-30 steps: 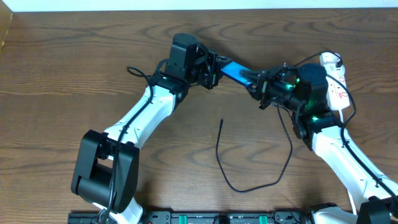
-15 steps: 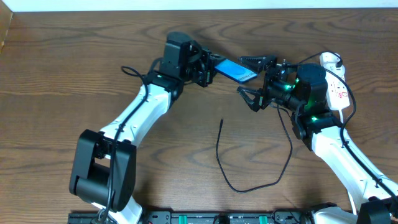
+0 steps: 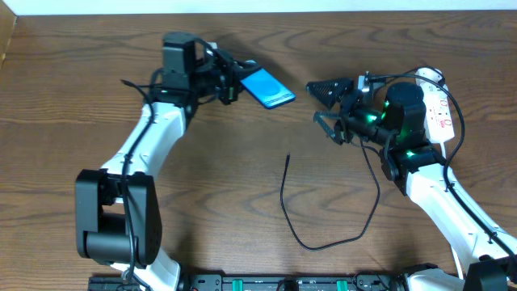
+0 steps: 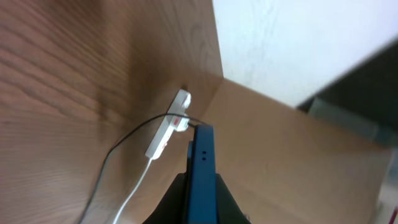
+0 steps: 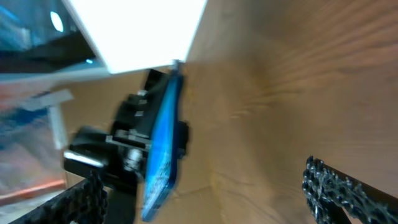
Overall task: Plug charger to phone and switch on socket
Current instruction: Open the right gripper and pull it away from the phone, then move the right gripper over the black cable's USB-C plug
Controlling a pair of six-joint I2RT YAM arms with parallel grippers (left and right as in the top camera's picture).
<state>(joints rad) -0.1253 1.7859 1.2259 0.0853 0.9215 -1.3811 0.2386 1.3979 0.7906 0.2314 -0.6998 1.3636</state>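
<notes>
The phone (image 3: 267, 87), bright blue, is held off the table at one end by my left gripper (image 3: 233, 82), which is shut on it. In the left wrist view the phone (image 4: 201, 167) shows edge-on between the jaws. My right gripper (image 3: 315, 103) stands open and empty, a short way right of the phone. From the right wrist the phone (image 5: 163, 149) hangs ahead of the wide-spread fingers (image 5: 341, 188). The charger (image 3: 284, 202) lies loose on the table, its connector tip (image 3: 288, 158) pointing up. The white socket (image 3: 441, 106) lies at the far right, behind the right arm.
The socket (image 4: 168, 127) with its white lead (image 4: 132, 194) and a black cable (image 4: 121, 144) shows beyond the phone in the left wrist view. The charger's loop runs back under the right arm (image 3: 420, 182). The table's far edge meets a white wall (image 3: 258, 6).
The right gripper has let go of the phone and opened wide. The left arm has swung left, carrying the phone away from the right gripper.
</notes>
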